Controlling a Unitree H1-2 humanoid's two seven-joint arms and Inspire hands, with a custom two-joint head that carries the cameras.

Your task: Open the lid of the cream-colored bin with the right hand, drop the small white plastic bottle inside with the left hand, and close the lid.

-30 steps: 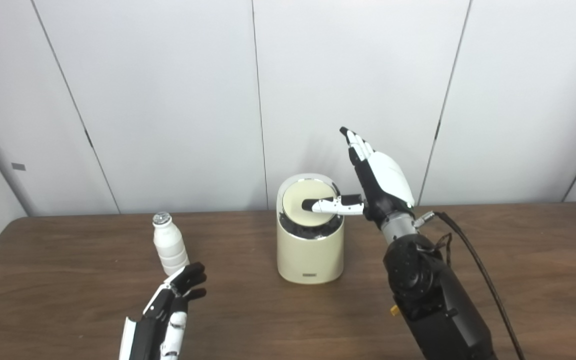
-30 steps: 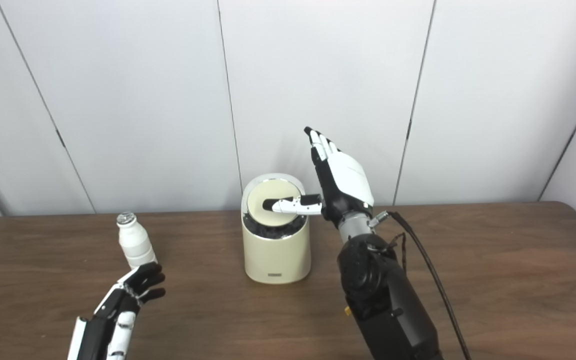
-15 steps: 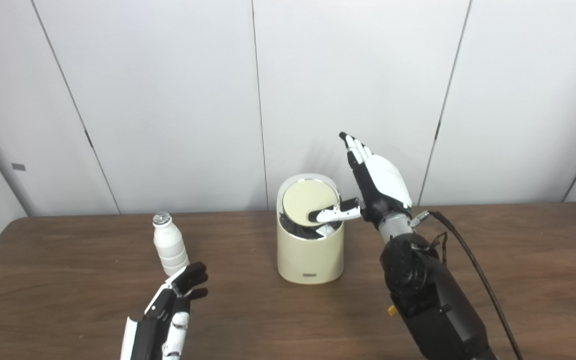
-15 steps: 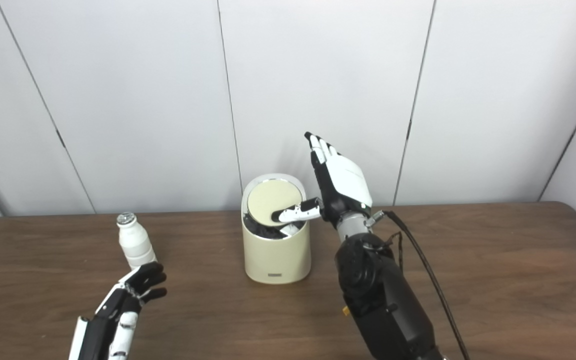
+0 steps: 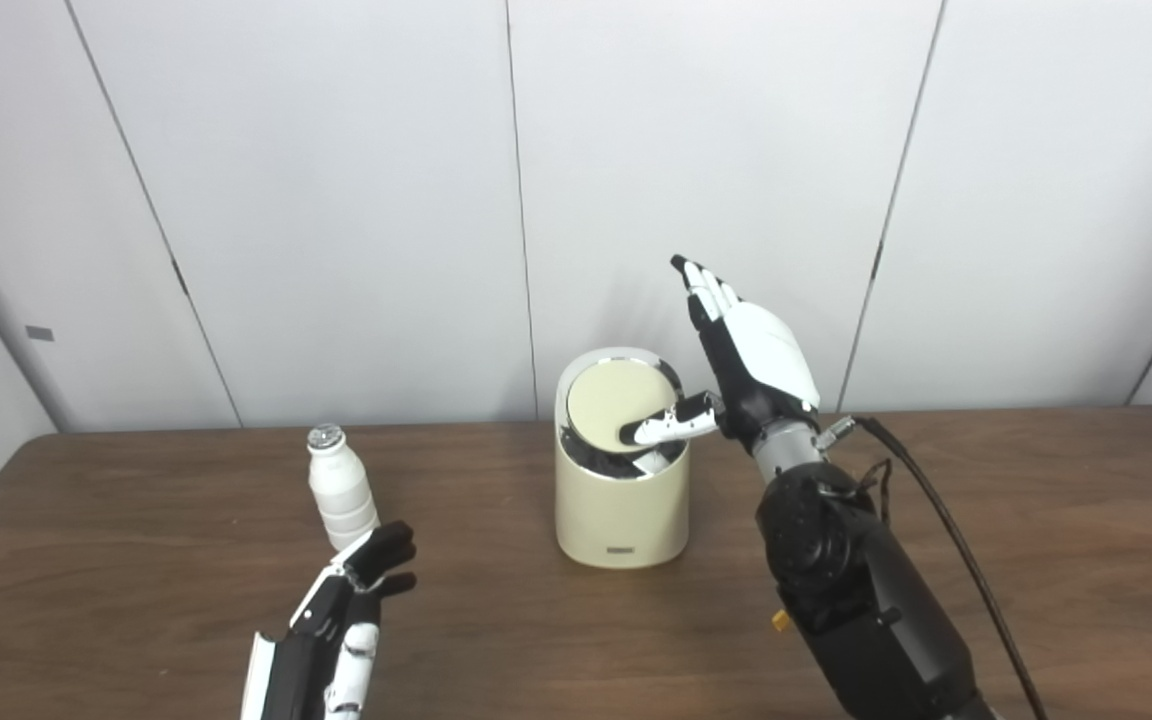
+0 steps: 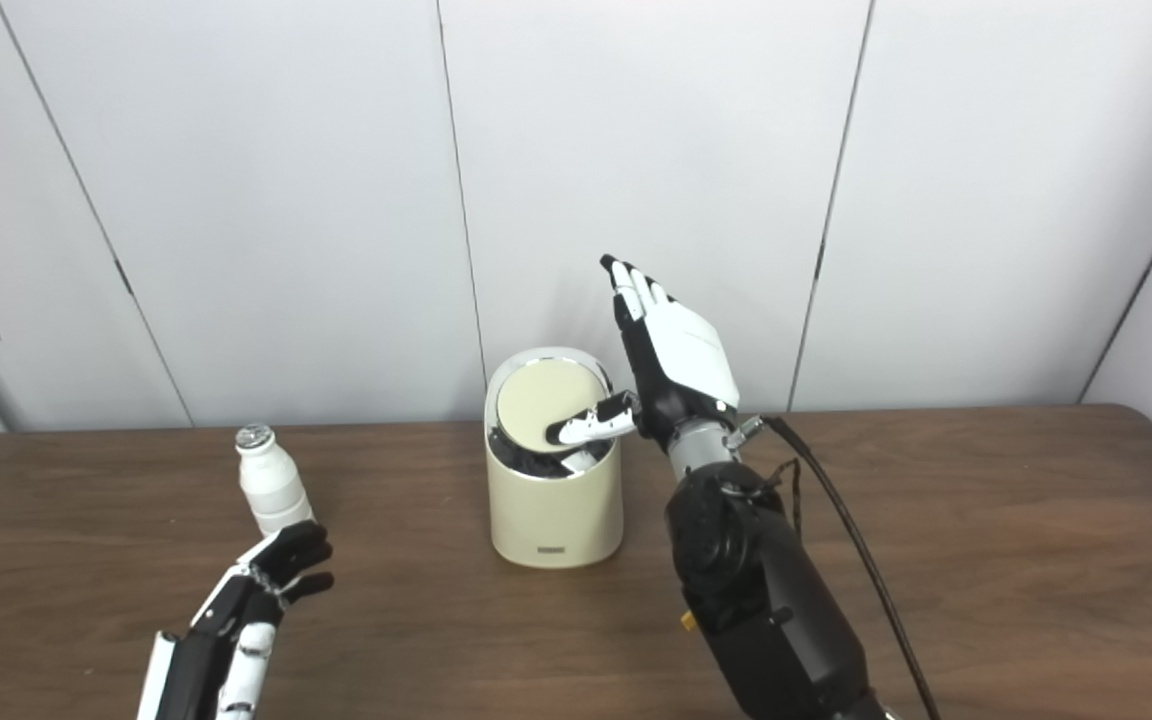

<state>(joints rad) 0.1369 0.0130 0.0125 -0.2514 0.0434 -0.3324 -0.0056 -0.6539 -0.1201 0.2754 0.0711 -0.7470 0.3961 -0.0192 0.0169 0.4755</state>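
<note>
A cream-colored bin [image 5: 621, 510] stands mid-table, its round lid [image 5: 611, 402] closed, with a glossy dark band at the front rim. My right hand [image 5: 751, 355] is beside the bin's right edge, fingers pointing up and spread, thumb lying across the lid's lower right edge. It is open and grips nothing. A small white plastic bottle [image 5: 340, 490] with a silver cap stands upright to the bin's left. My left hand [image 5: 336, 620] hovers just in front of the bottle, open, fingers apart, not touching it.
The brown wooden table [image 5: 1036, 560] runs the full width. White wall panels [image 5: 336, 200] rise close behind the bin. A black cable [image 5: 946, 520] trails from my right wrist over the table's right side.
My right thumb has slid from the lid's centre to its lower right edge, and the lid is still closed. The left hand and bottle have not moved.
</note>
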